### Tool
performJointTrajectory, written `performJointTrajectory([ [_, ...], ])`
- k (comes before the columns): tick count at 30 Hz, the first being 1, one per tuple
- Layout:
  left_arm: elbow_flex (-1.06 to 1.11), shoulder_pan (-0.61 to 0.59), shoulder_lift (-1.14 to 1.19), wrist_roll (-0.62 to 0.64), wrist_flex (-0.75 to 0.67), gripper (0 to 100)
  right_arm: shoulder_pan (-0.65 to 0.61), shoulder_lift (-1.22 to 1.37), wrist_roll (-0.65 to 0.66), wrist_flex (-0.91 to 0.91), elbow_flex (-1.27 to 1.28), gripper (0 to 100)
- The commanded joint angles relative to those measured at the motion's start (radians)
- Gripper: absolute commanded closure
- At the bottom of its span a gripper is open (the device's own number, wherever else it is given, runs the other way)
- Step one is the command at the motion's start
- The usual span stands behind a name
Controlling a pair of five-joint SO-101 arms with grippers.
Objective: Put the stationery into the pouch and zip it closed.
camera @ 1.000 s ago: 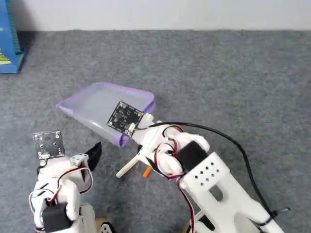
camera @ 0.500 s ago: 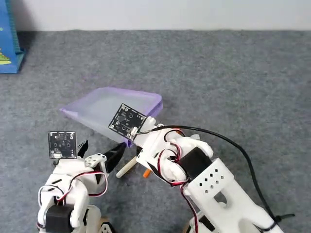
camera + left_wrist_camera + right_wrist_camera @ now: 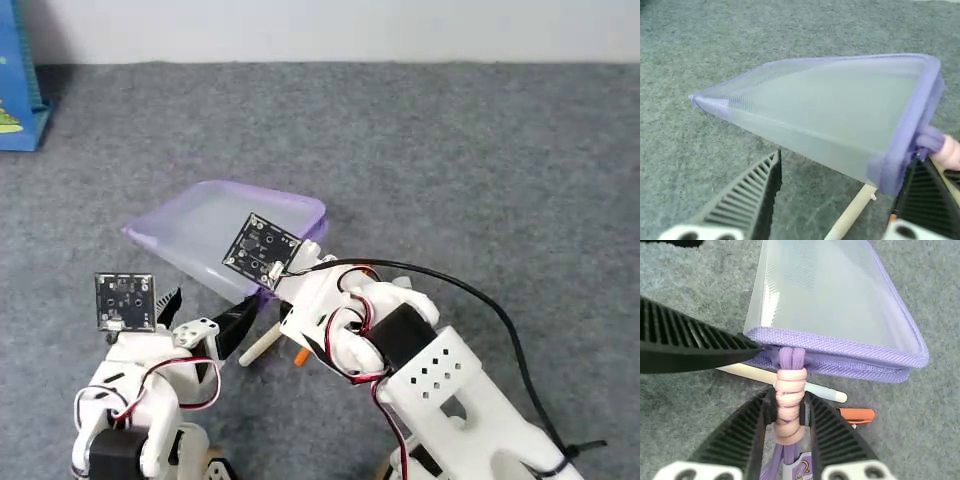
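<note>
A translucent purple pouch is tilted up off the grey carpet at its near end. My right gripper is shut on the pouch's pink and purple pull cord, just below the purple zip edge. Beside that corner my left gripper stands open, with one black finger touching the pouch's edge and the other finger clear of the pouch. A cream pen and a small orange piece lie on the carpet beneath the held corner. In the high view, the left gripper sits close to the right gripper.
A blue box stands at the far left edge of the carpet. Open carpet stretches behind and to the right of the pouch. A black cable runs along the right arm.
My left arm has moved right and its finger has come up to the pouch's near corner. The pouch has shifted slightly right, the right gripper still holding the cord.
</note>
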Motion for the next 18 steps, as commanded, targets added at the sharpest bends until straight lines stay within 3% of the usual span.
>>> performJointTrajectory([
  [1, -0.050, 0.002, -0.012, 0.002, 0.005, 63, -0.008, -0.039, -0.012, -0.019, -0.006, 99.1],
  [9, 0.090, 0.002, -0.012, -0.012, -0.103, 63, -0.010, -0.041, -0.012, -0.013, -0.006, 99.1],
  [18, 0.105, -0.008, -0.012, -0.060, -0.098, 67, -0.005, -0.041, -0.012, -0.013, -0.006, 99.1],
])
